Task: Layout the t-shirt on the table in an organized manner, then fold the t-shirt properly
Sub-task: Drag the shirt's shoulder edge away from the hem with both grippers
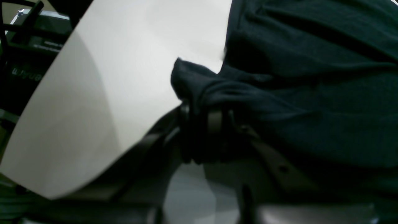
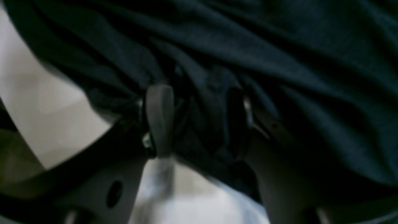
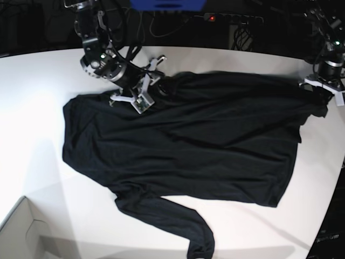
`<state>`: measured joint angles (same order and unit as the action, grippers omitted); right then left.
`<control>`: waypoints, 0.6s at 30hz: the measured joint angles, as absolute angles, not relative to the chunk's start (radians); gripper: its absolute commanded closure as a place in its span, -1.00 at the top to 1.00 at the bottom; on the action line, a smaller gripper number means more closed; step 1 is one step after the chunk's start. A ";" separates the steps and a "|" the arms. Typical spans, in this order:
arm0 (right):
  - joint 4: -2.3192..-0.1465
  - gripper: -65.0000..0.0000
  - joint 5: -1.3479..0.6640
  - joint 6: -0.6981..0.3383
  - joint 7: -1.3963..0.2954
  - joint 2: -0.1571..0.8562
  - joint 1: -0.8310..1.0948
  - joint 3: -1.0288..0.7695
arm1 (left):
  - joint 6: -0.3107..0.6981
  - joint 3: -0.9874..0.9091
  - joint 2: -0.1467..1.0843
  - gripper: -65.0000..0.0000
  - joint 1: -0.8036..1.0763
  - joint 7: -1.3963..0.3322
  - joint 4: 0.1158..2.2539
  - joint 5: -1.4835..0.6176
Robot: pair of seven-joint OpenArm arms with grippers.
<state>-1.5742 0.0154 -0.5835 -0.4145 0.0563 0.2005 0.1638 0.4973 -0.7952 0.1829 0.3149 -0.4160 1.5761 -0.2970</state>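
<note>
The black t-shirt (image 3: 188,135) lies spread on the white table (image 3: 43,178), with one long sleeve (image 3: 178,221) trailing toward the near edge. At the shirt's far right corner my left gripper (image 3: 322,89) is shut on a bunch of the fabric; the left wrist view shows the cloth (image 1: 279,93) pinched in the gripper (image 1: 205,118). My right gripper (image 3: 151,85) is above the table at the shirt's upper edge on the left. In the right wrist view its fingers (image 2: 160,121) stand apart, the gripper (image 2: 199,121) open, with loose folds of shirt (image 2: 217,46) between and above them.
A white box corner (image 3: 21,232) sits at the near left. Beyond the table's back edge are a power strip (image 3: 232,18) and a blue object (image 3: 167,4). The table's curved edge (image 3: 337,189) runs close to the shirt on the right.
</note>
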 measured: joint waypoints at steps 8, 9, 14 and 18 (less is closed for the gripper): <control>-1.543 -0.74 0.014 -0.583 -0.399 0.049 0.200 0.164 | 0.497 -0.795 0.183 -0.78 0.315 -0.416 1.576 -0.297; -1.544 -0.95 0.014 -0.583 -0.404 0.049 0.200 0.164 | 0.497 -0.795 0.183 -0.78 0.315 -0.416 1.576 -0.297; -1.581 -1.00 0.019 -0.583 -0.407 0.050 0.217 0.158 | 0.497 -0.795 0.183 -0.78 0.315 -0.416 1.576 -0.297; -1.677 -1.00 0.021 -0.583 -0.409 0.052 0.271 0.157 | 0.497 -0.795 0.183 -0.78 0.315 -0.416 1.576 -0.297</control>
<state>-1.6768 0.0208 -0.5835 -0.4091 0.0517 0.2710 0.1574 0.4973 -0.7952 0.1829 0.3149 -0.4156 1.5761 -0.2970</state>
